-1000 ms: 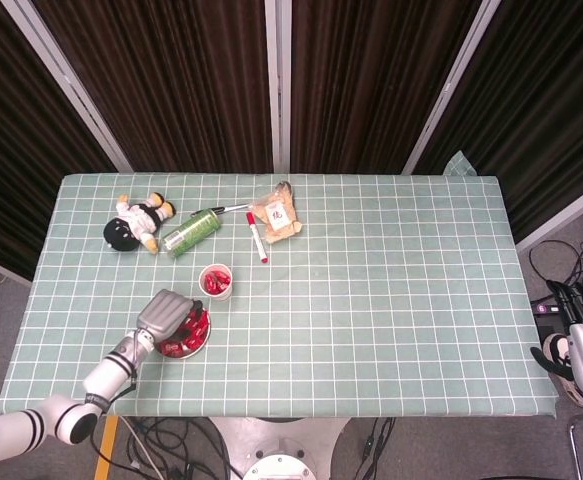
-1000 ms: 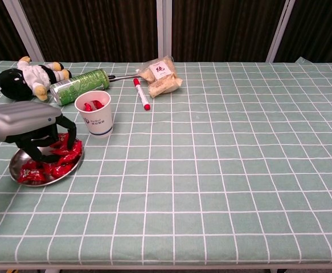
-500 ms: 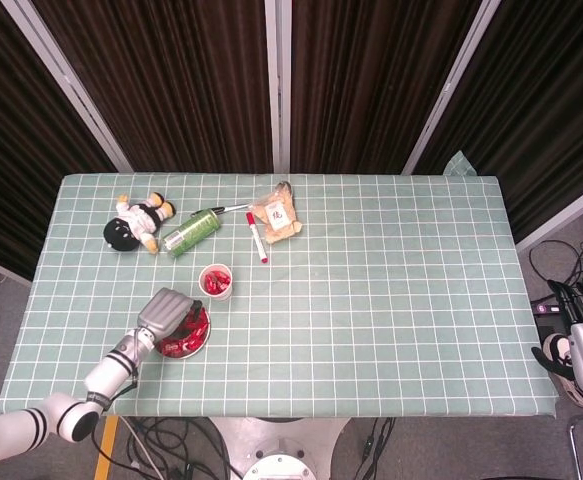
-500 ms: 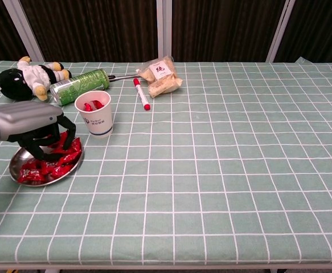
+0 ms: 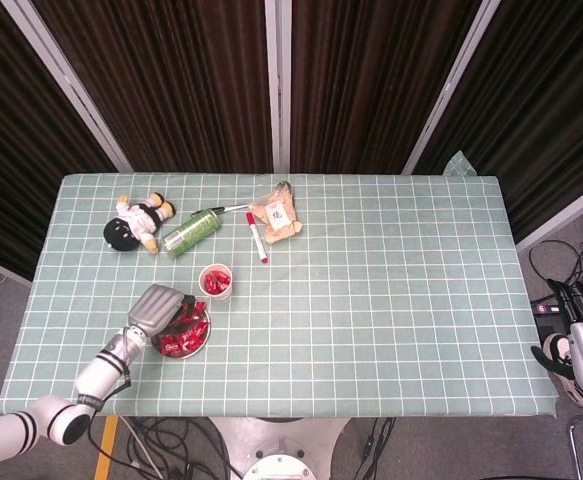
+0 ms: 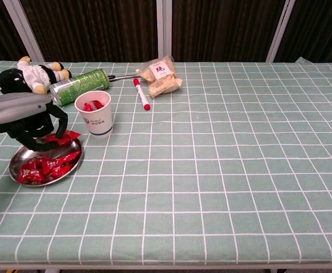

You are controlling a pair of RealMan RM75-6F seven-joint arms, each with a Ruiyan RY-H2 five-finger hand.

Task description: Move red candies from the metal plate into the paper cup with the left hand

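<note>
My left hand (image 6: 26,119) pinches a red candy (image 6: 62,137) above the metal plate (image 6: 17,172); the paper cup (image 6: 95,112) stands just right (and beyond).

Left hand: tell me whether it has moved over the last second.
Yes. The left hand has risen off the metal plate, now pinching a red candy above the plate's rim.

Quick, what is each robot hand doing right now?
Left robot hand: holding red candy above the metal plate.
Right robot hand: off the table edge; open and still.
</note>
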